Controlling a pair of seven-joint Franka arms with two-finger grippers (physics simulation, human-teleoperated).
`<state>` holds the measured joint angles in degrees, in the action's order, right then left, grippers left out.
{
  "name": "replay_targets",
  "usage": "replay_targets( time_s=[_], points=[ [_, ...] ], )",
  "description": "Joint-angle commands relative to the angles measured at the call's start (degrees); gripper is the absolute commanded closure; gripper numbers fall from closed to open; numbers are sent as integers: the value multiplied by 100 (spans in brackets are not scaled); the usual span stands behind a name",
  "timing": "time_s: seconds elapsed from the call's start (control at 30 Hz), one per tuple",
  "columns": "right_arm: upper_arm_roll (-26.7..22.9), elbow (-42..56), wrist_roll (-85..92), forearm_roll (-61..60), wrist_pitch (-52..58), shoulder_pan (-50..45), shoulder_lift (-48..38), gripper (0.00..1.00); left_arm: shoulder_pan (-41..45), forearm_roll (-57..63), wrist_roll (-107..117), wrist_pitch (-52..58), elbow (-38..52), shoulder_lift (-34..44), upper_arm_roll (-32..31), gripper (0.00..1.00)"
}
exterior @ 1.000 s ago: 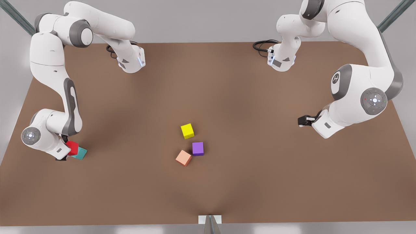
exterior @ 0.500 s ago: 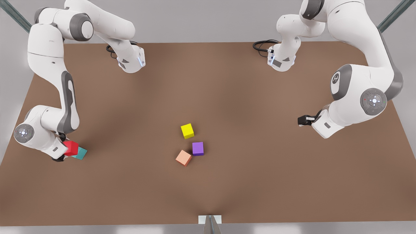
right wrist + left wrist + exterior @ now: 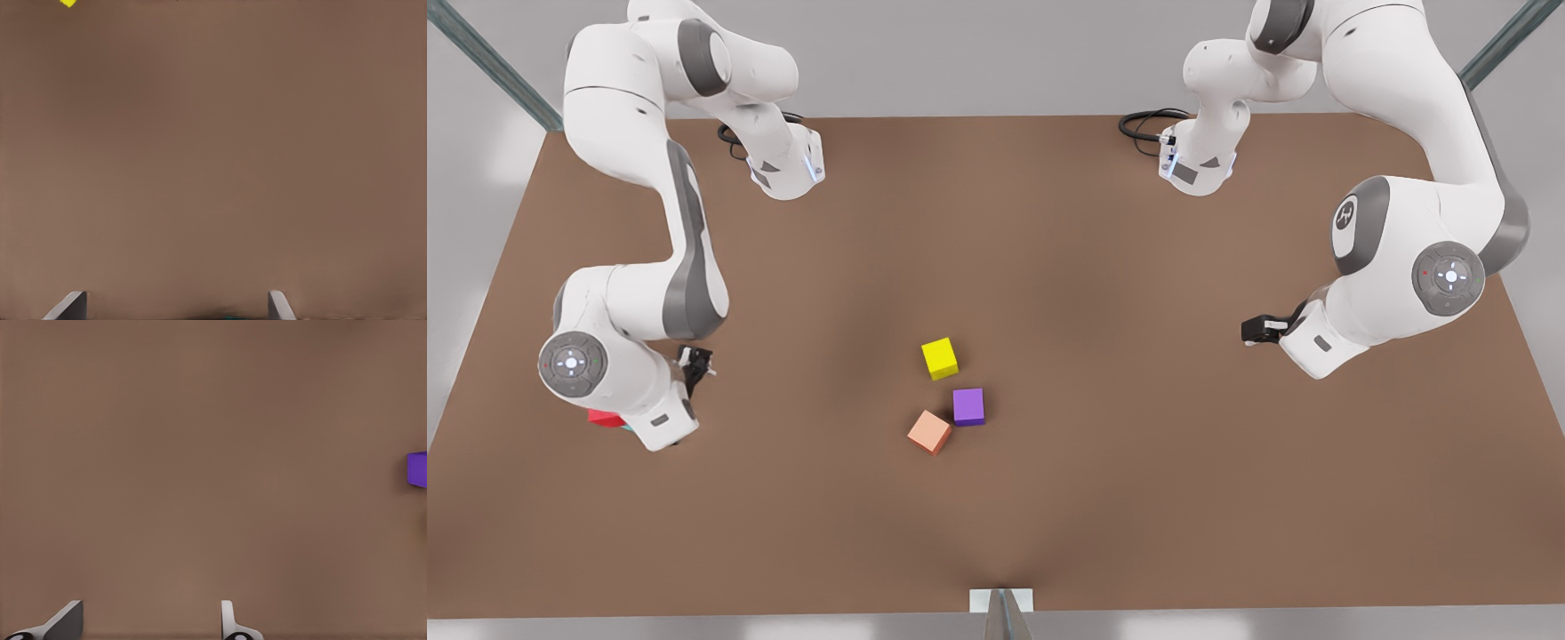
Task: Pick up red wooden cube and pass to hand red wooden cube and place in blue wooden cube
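Front view with both wrist views. At the lower left of the front view you see the right gripper (image 3: pixel 698 363) held just off the worktop (image 3: pixel 1049 267), close to the red and blue cubes; in its wrist view its fingers (image 3: pixel 72 304) stand wide apart with nothing between them. The red cube (image 3: pixel 605 418) lies at the left edge of the frame, largely covered by that arm's wrist, with a thin sliver of the blue cube (image 3: pixel 627 428) showing against its lower right corner; you cannot tell how the two are stacked. At the right of the frame the left gripper (image 3: pixel 1256 331) waits above bare worktop, its fingers (image 3: pixel 67 621) also parted and empty. Near the centre lie the yellow cube (image 3: pixel 940 358), the purple cube (image 3: pixel 968 406) and the salmon cube (image 3: pixel 929 432), the last two touching at a corner.
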<state>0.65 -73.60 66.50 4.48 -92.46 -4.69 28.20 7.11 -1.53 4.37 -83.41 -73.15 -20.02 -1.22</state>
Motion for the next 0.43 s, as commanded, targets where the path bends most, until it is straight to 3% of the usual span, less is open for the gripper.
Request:
replay_targets(
  time_s=[0.0, 0.2, 0.4],
  points=[
    [-30, 214, -6579, -52, 1301, 3, -60, 0, 1, 3, 12, 9, 3, 15, -1, 0],
    [-118, -752, -6939, -245, 1336, 143, -1633, 0, 1, 3, 3, 9, 3, 7, -1, 0],
    [-74, -884, -7124, -211, 1266, 267, -1774, 0, 1, 3, 3, 9, 3, 7, -1, 0]
  ],
)
